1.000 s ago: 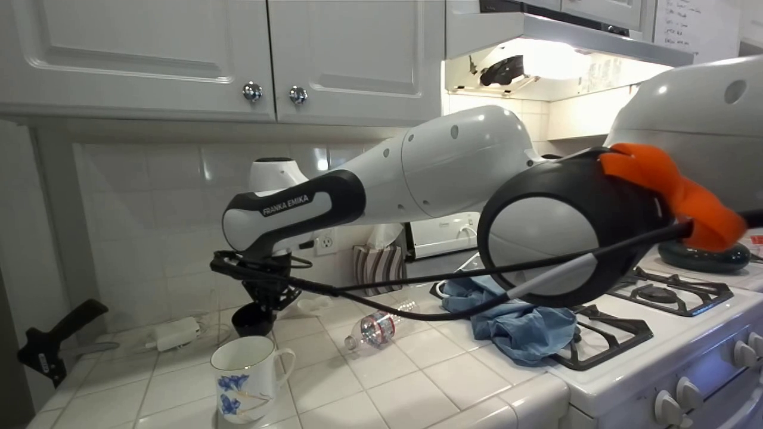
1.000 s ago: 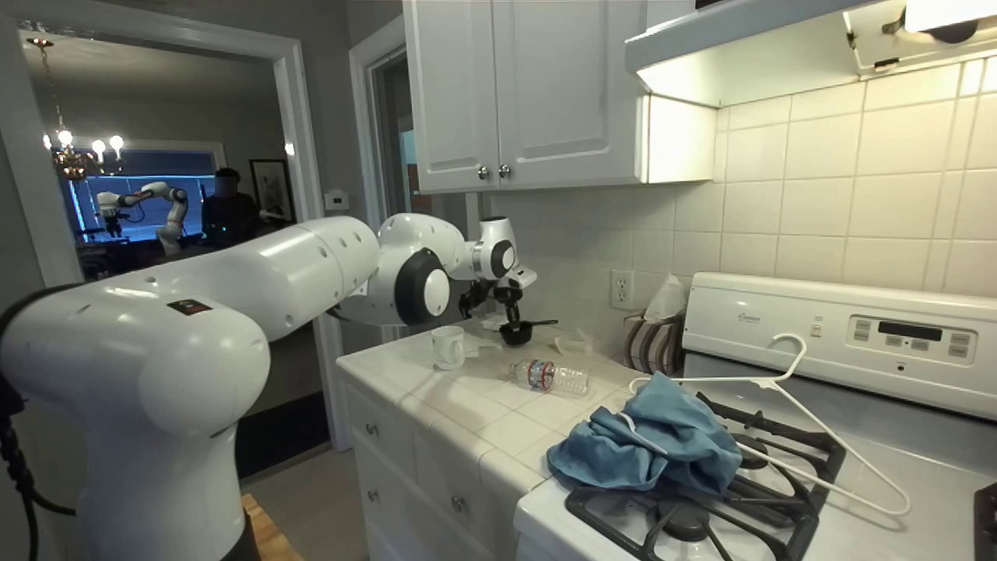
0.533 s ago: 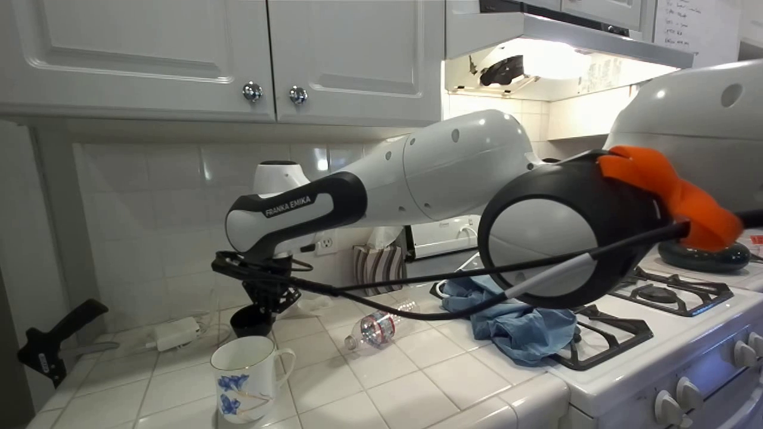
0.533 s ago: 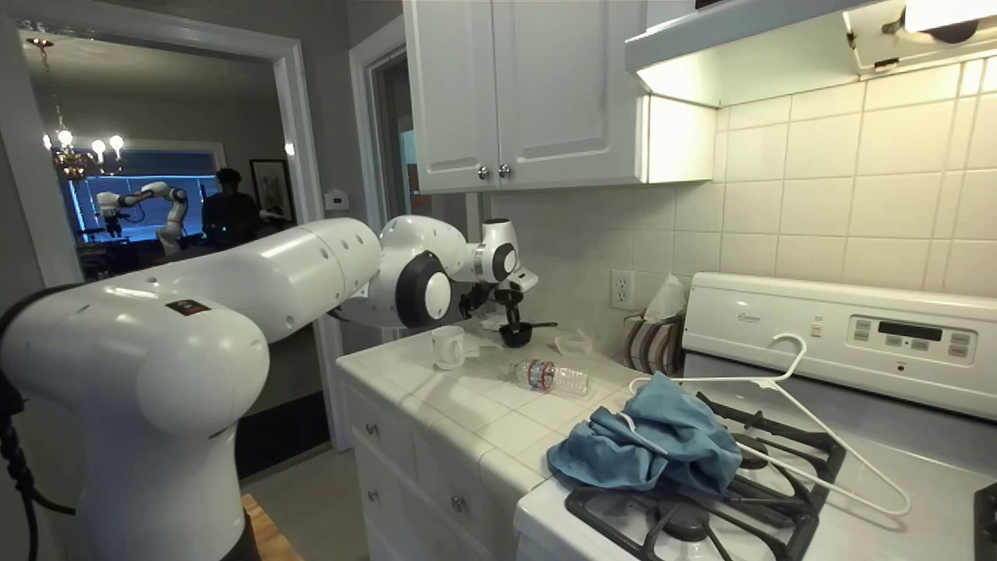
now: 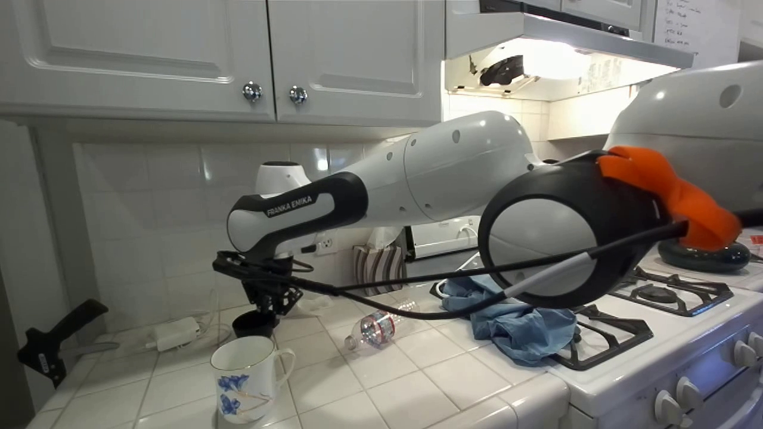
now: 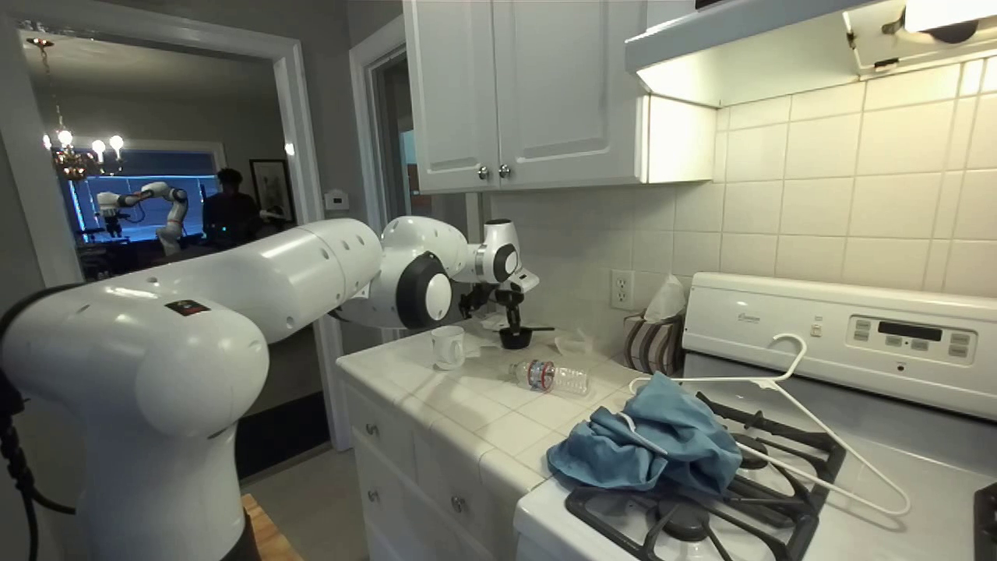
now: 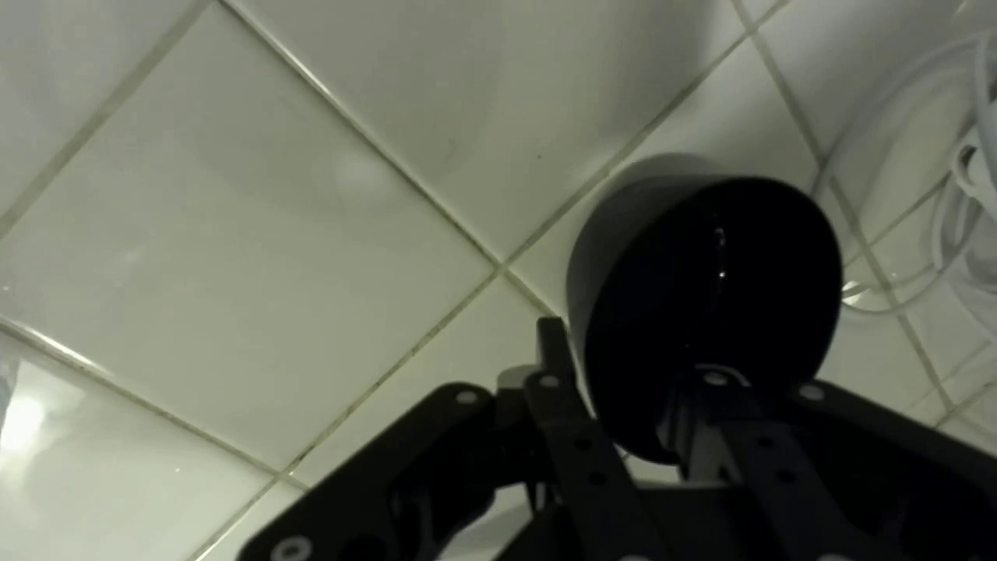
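Note:
A small black pot with a round mouth sits on the white tiled counter, its near wall between the fingers of my gripper. In the wrist view the left finger stands outside the wall and the right finger reaches into the mouth. A gap shows between wall and fingers, so the jaws are partly open. In both exterior views my gripper points down at the pot. A thin dark handle sticks out to the right there; the wrist view hides it. Nearby stands a white mug with blue flowers.
On the counter lies a clear plastic bottle. A white adapter with cables is near the wall. Blue cloth and a white hanger rest on the stove. A striped tissue box stands at the backsplash; a black clamp grips the counter's end.
The jaws have parted around the pot's wall. The pot and its handle have dropped slightly and sit more level. The arm has shifted a little downward and right in both exterior views.

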`<state>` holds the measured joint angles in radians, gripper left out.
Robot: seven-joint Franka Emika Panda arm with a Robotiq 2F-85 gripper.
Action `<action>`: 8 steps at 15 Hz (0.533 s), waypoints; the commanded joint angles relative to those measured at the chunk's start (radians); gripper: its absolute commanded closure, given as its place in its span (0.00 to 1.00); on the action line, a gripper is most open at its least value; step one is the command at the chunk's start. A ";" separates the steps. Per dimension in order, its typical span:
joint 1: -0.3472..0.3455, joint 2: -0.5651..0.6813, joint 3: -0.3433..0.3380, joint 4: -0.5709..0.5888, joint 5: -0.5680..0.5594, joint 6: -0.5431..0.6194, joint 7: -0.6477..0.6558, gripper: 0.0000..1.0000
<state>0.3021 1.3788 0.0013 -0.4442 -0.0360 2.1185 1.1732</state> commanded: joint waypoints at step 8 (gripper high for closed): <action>0.062 -0.016 -0.075 -0.009 -0.041 -0.014 0.014 0.00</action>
<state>0.3366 1.3778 -0.0318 -0.4435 -0.0437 2.1245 1.1697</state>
